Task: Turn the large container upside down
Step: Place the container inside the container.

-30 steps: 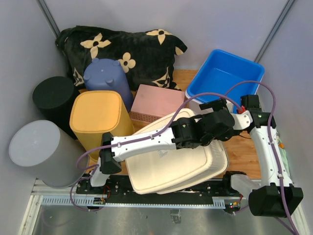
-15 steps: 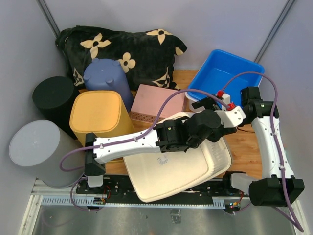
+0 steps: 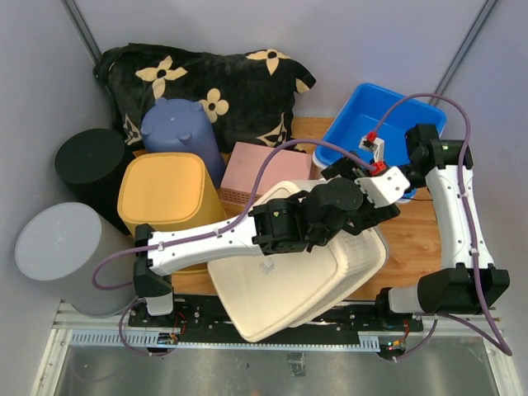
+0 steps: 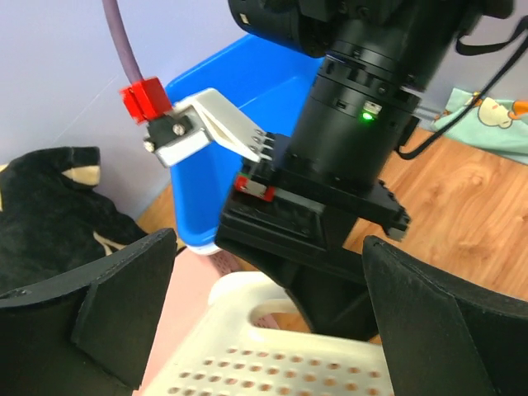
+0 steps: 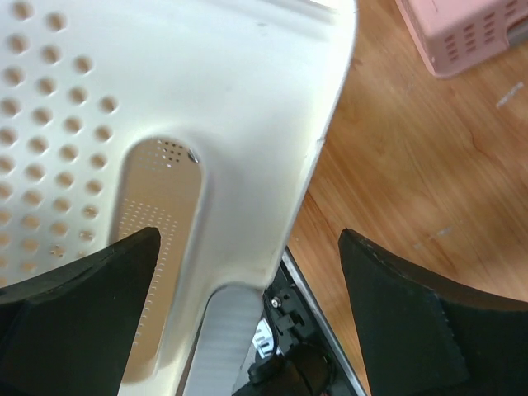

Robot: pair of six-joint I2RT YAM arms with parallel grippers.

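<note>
Left gripper [image 4: 268, 247] spread wide, empty, just above the rim of the large cream container [image 3: 280, 289], tilted at the near centre of the table [image 3: 408, 247]. Right gripper [image 5: 247, 239] likewise agape, straddling its edge. Best: clamp both rims squarely, then roll slowly, clear of the pink box [image 3: 264, 169].

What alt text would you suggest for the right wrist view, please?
A large cream perforated container, its slot handle visible, fills the left of the view beyond the open right hand. The wooden table lies to the right, with a pink basket's corner at top right.
</note>
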